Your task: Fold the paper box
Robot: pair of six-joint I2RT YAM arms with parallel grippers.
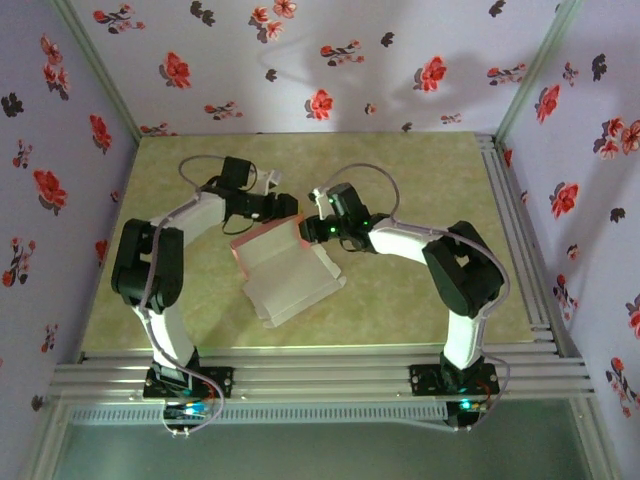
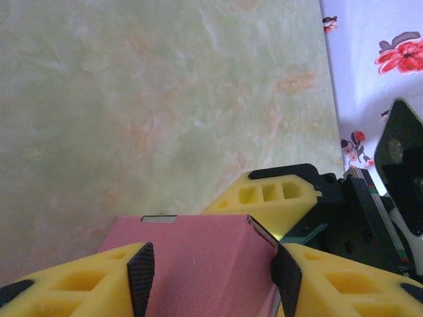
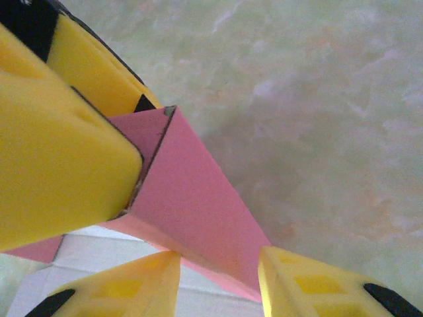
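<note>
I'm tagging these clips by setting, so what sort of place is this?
Probably a lab-built robot test booth, not a home: floral-papered walls and an aluminium frame enclose a marbled green table bearing a left arm and right arm.

The paper box (image 1: 290,270) is salmon pink on the face between the fingers (image 2: 79,284) of the left gripper (image 2: 213,256), and whitish-grey on the sheet just beside the fingers (image 3: 317,284) of the right gripper (image 3: 218,254). Both pairs of fingers are bright yellow, the left pair with black pads (image 2: 141,277) (the yellow is a foam-like, even tone). Beyond the fingertips the table (image 1: 420,180) is pale green, marbled with cream and faint orange. The walls (image 1: 400,30) are lilac, strewn with red and dark flowers. The arms (image 1: 410,240) are white with black joints.
</note>
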